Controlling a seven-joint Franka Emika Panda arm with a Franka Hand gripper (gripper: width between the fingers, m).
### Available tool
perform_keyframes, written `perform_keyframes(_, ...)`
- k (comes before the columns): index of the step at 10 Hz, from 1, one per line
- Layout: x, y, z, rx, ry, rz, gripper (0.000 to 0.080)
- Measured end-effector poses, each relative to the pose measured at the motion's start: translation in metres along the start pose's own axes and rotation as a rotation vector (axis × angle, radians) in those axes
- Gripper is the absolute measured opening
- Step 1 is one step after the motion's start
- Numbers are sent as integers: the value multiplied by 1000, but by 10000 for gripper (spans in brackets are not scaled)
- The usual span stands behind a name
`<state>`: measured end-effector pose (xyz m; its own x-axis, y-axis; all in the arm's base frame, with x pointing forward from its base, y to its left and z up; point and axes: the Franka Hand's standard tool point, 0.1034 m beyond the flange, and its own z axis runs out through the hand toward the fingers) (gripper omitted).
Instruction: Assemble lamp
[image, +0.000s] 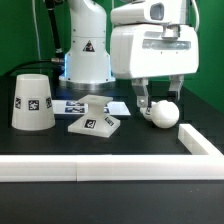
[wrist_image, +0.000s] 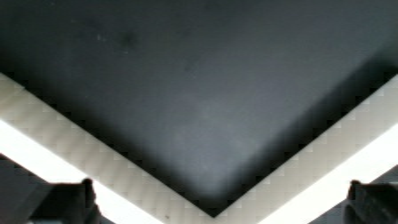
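Wide-open gripper (image: 162, 99) hanging near white plastic ball-topped bulb (image: 160, 114), exterior view's right; pickup step seemingly beginning. Next: descending, closing around bulb.

Marker board (image: 118, 106) half hidden behind base (image: 95, 122). Gripper (wrist_image: 217, 200) fingers (wrist_image: 68, 203) cropped by wrist-view edge, blurry.

White arm (image: 92, 18), triangle sticker (image: 87, 46); boxy white hand (image: 160, 95), dark fingers (image: 144, 96).

White tagged shade (image: 31, 101), white base (image: 95, 121), black table (image: 150, 141)
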<state>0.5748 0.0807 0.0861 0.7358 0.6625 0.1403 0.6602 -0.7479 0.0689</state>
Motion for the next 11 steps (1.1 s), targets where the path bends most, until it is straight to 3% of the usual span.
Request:
perform_keyframes(6,-1,1,0,0,-1,9,699)
perform_keyframes(9,-56,6,-11,-12,-22,60,699)
perform_keyframes(10,-68,1,-15,-9,-29,208,699)
perform_keyframes(11,-66,1,-15,-9,-28,257,699)
